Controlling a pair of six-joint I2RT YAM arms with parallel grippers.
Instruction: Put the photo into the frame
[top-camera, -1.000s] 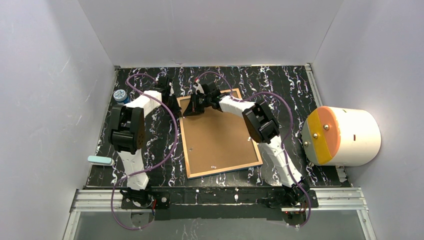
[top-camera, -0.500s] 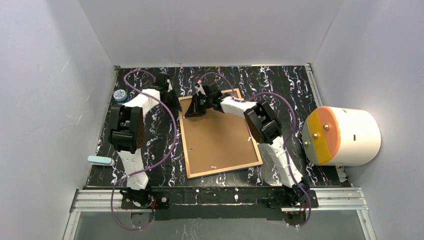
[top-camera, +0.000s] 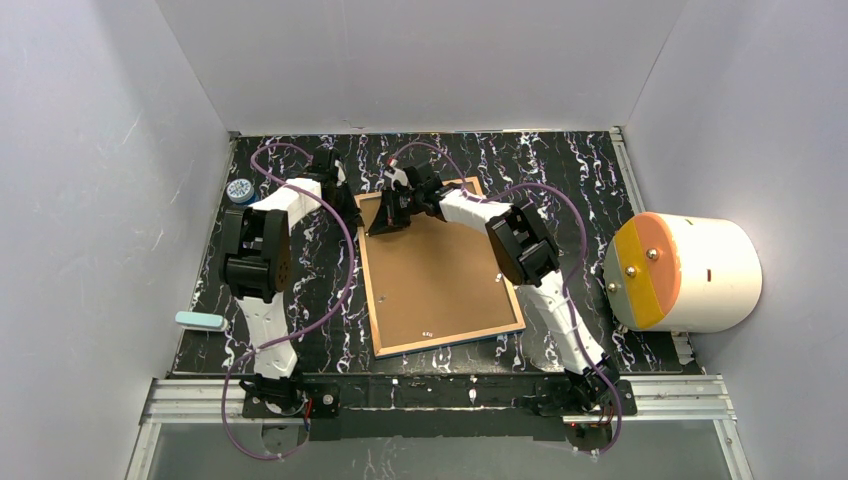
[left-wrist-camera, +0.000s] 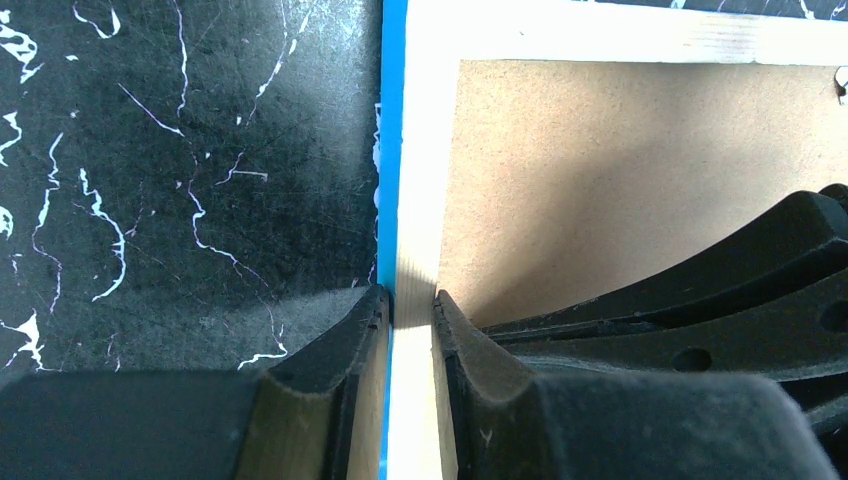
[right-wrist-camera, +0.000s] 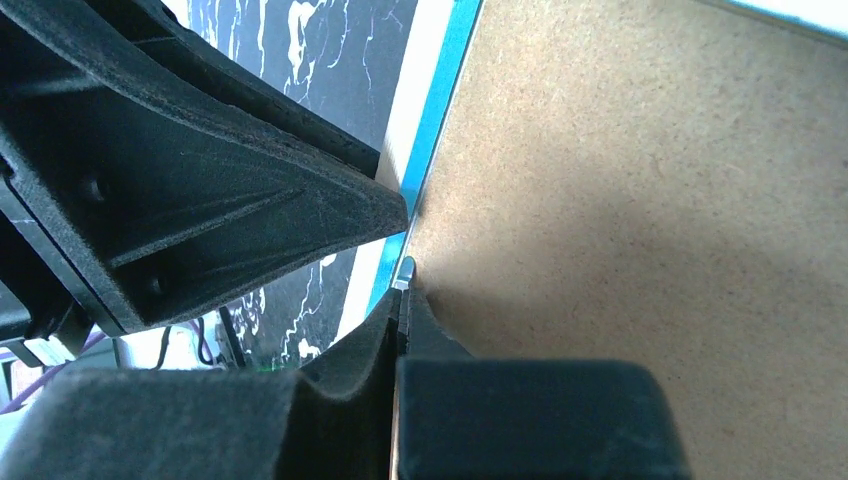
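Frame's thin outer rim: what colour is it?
Bright blue, on the wood-backed picture frame; left wrist view shows it best.

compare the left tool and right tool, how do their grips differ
The left tool clamps the frame rim, its fingers held apart by the blue and wood edge; the right tool has fingers pressed together. The left tool holds the frame; the right tool appears to pinch a silver tab at the backing board edge. Both work at the frame's far left corner.

Both arms stretch toward the far middle, wrists tipped down. The left gripper (left-wrist-camera: 410, 300) pinches the rim of the frame (left-wrist-camera: 415, 150). Just beside it, the right gripper (right-wrist-camera: 403, 290) has its fingers pressed tight together.
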